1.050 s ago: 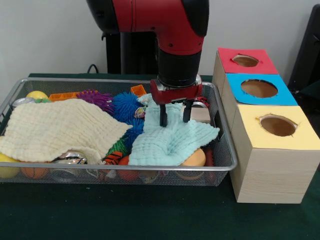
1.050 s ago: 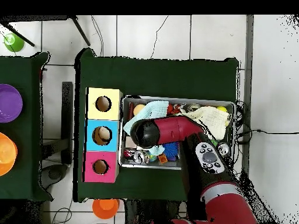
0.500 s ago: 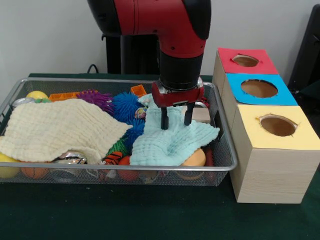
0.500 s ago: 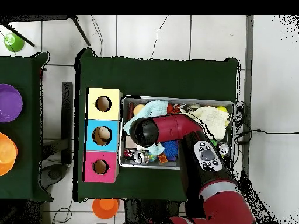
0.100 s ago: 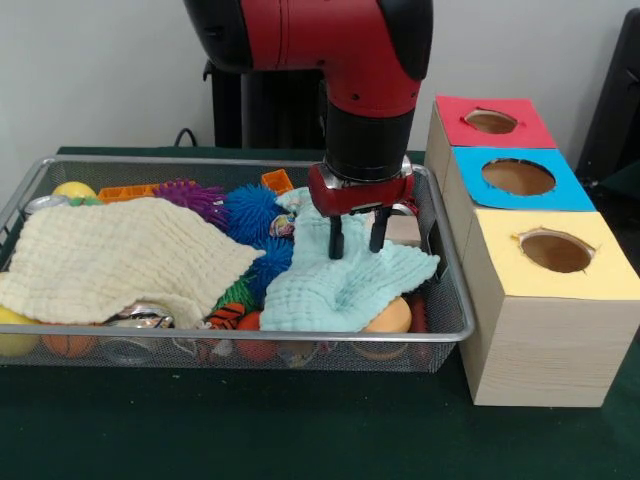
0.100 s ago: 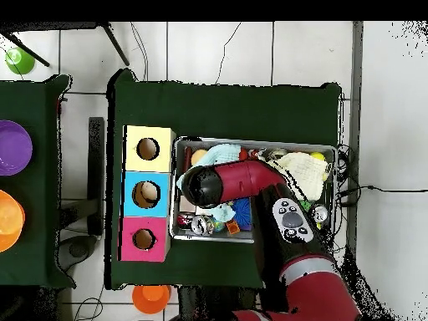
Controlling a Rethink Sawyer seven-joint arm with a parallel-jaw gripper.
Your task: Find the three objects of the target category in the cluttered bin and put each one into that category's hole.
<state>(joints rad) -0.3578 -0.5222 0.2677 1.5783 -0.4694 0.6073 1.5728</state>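
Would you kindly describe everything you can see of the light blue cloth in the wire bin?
The light blue cloth is a soft, crinkled, waffle-textured fabric, spread rumpled over the clutter at the bin's end nearest the boxes. Its front edge drapes over an orange ball, and a blue spiky ball sits beside it. The gripper hangs open directly above it, fingertips at or just over the fabric; contact cannot be confirmed. In the overhead view the arm covers part of it.

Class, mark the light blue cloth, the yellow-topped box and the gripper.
light blue cloth (image 5: 330,285), front view, middle of the fabric.
yellow-topped box (image 5: 600,270), front view, top face.
gripper (image 5: 358,240), front view, between its tips.
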